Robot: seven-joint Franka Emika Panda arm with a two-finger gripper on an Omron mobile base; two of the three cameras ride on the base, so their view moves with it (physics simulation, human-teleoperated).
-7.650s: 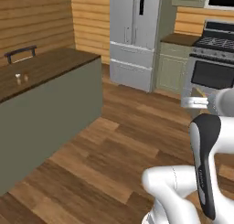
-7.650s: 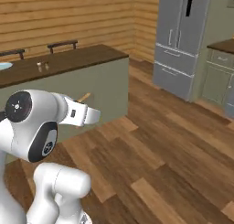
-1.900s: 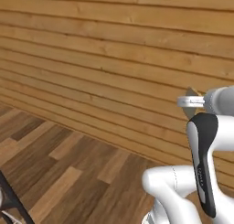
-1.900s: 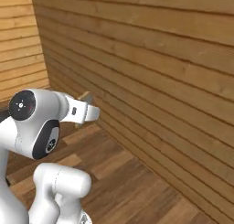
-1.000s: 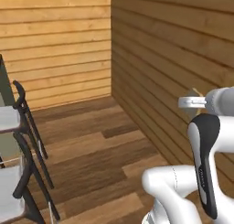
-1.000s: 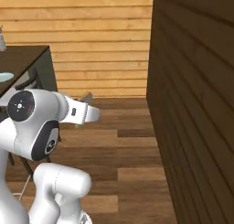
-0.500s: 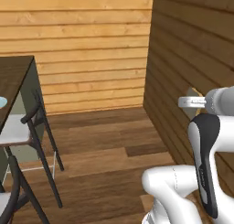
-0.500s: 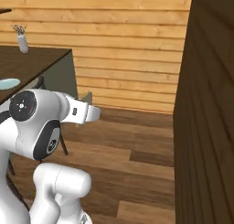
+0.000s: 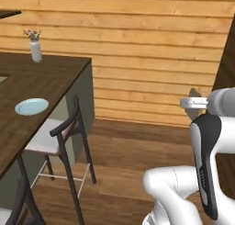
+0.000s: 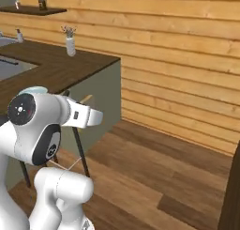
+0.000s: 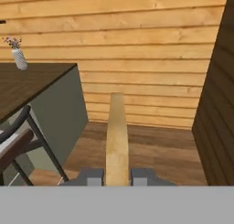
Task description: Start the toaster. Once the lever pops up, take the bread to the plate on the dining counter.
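A small white vase (image 9: 36,51) with dried flowers stood upright at the far end, a dark-framed stool (image 9: 58,136) was tucked beside the olive panel, and horizontal wood planks (image 9: 151,49) lined the wall.

The dining counter (image 9: 41,81) has a dark-brown wood-grain top over a flat grey-green side, and the plate (image 9: 31,106) on it is pale blue-green. The bread (image 11: 117,136), seen edge-on between two small grey finger tips (image 11: 95,176), is light tan with a slightly darker golden crust, while the stool (image 9: 59,141) has a dark frame and a white seat. The wall (image 9: 151,49) is honey-coloured horizontal planking, the floor (image 10: 154,177) is mid-brown wood boards, and the small vase (image 9: 36,51) on the counter is white with pale flowers.
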